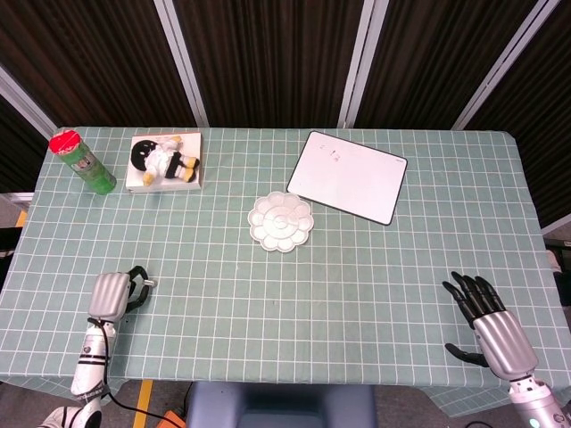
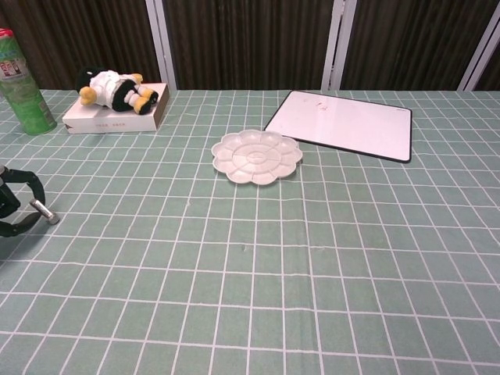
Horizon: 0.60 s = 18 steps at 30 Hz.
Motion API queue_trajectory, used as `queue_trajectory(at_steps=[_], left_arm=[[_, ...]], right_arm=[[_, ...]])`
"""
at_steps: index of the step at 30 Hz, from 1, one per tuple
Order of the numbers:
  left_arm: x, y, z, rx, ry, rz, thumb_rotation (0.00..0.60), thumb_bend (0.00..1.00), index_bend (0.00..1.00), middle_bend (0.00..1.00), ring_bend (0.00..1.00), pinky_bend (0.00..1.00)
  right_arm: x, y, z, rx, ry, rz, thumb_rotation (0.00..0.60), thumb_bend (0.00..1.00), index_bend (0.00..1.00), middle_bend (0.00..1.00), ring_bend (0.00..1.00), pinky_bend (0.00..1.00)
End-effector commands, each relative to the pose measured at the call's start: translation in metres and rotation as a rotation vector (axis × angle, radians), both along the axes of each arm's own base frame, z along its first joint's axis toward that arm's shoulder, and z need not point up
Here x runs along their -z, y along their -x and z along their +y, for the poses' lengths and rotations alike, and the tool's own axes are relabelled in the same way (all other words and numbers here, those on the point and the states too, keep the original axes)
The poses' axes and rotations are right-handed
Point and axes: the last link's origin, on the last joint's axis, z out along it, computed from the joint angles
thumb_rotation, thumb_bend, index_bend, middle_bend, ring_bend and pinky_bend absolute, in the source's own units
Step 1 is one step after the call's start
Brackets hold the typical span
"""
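Near left: left hand (image 1: 112, 295) pinches small silver metal bolt (image 2: 43, 212) in curled fingertips, just above green checked tablecloth (image 1: 357, 285). Bolt likely light, rigid, slippery; grip near one end. Near right: right hand (image 1: 491, 324) fingers spread, empty.

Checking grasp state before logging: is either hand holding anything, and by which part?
The left hand pinches a small metal pin by one end; the other end sticks out free. The right hand holds nothing, fingers spread.
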Motion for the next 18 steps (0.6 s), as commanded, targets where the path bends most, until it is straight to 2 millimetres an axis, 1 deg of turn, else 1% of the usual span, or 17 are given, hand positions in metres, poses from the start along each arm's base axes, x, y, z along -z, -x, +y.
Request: queue_trajectory(at_steps=[1,5,10,13,16,18], left_arm=[[0.0,-0.003,0.001,0.007,0.002,0.004,0.6,0.41,0.51,1.0,1.0,1.0],[0.0,-0.004,0.001,0.006,0.007,0.008,0.6,0.4,0.49,1.0,1.0,1.0],[-0.001,-0.004,0.001,0.005,0.013,0.009,0.6,0.4,0.41,1.0,1.0,1.0],[-0.003,-0.004,0.0,0.004,0.017,0.011,0.6,0.4,0.39,1.0,1.0,1.0],[-0.007,-0.005,-0.003,0.016,0.001,0.007,0.6,0.4,0.34,1.0,1.0,1.0],[-0.017,-0.007,-0.008,0.04,-0.04,-0.017,0.6,0.4,0.28,0.99,1.0,1.0]], right_arm=[[0.0,0.0,0.0,0.0,0.001,-0.001,0.6,0.17,0.0,0.0,0.0,0.0],[-0.001,0.0,0.0,0.0,0.002,-0.001,0.6,0.17,0.0,0.0,0.0,0.0],[0.0,0.0,0.0,0.0,0.001,0.0,0.6,0.17,0.0,0.0,0.0,0.0],[0.0,0.0,0.0,-0.001,0.0,0.001,0.6,0.17,0.0,0.0,0.0,0.0],[0.0,-0.001,0.0,-0.001,0.0,0.001,0.6,0.17,0.0,0.0,0.0,0.0],[-0.001,-0.001,0.001,-0.003,0.004,-0.001,0.6,0.17,0.0,0.0,0.0,0.0]])
